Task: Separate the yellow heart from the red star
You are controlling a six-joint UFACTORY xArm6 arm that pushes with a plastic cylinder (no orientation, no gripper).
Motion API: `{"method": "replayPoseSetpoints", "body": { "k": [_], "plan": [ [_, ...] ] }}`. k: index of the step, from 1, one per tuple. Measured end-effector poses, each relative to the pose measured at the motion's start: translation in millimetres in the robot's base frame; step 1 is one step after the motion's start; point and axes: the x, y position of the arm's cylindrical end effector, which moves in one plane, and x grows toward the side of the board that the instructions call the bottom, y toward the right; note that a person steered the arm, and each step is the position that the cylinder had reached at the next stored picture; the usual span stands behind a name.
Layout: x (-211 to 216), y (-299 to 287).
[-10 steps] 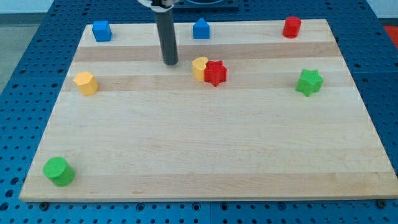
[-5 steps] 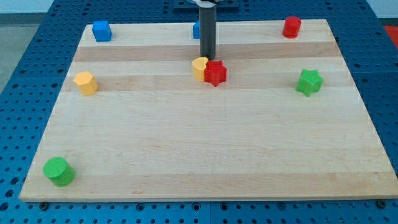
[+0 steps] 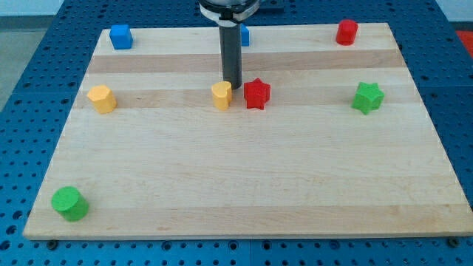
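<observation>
The yellow heart (image 3: 221,95) lies on the wooden board, left of the red star (image 3: 256,94), with a clear gap between them. My tip (image 3: 233,84) stands just above and between the two, touching or almost touching the heart's upper right edge. The rod rises from there toward the view's top.
A yellow block (image 3: 102,98) sits at the left, a green cylinder (image 3: 69,203) at the bottom left, a green star (image 3: 367,97) at the right. A blue block (image 3: 120,36), a second blue block (image 3: 244,35) partly behind the rod, and a red cylinder (image 3: 346,32) line the top edge.
My tip moved right along the top, then moved level to between heart and star. The yellow heart slid left and down, away from the red star, which shifted slightly down.
</observation>
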Motion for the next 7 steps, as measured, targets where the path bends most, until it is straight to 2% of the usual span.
{"method": "replayPoseSetpoints", "body": {
  "k": [1, 2, 4, 6, 7],
  "plan": [
    [27.8, 0.0],
    [31.0, -0.1],
    [27.2, -38.0],
    [60.7, -51.9],
    [60.7, -51.9]
  ]
}}
